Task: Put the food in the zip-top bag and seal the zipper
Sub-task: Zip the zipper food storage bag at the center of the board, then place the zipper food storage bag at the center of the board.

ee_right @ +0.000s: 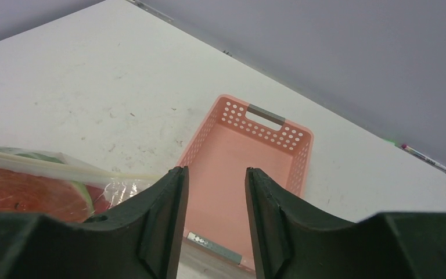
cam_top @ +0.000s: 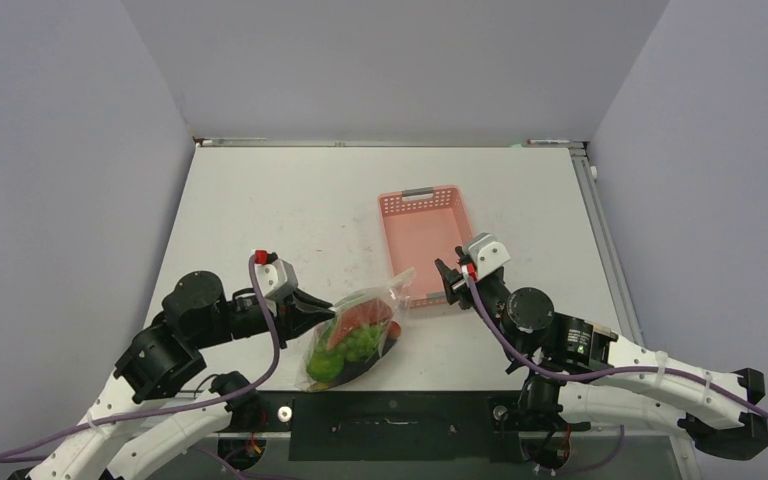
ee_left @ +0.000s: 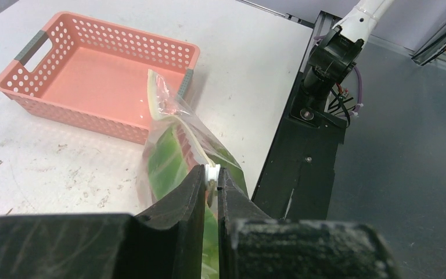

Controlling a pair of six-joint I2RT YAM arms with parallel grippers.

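Left tool (ee_left: 211,181) on crinkly clear bag (ee_left: 174,145)

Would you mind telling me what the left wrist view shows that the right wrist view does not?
Only the left wrist view shows the left end effector pinched shut on the zipper of the zip-top bag, plus the black mounting plate at the table edge. Only the right wrist view shows the right end effector, open and holding nothing, and a red watermelon slice inside the bag. Both show the pink basket with nothing in it, the bag and the white table.
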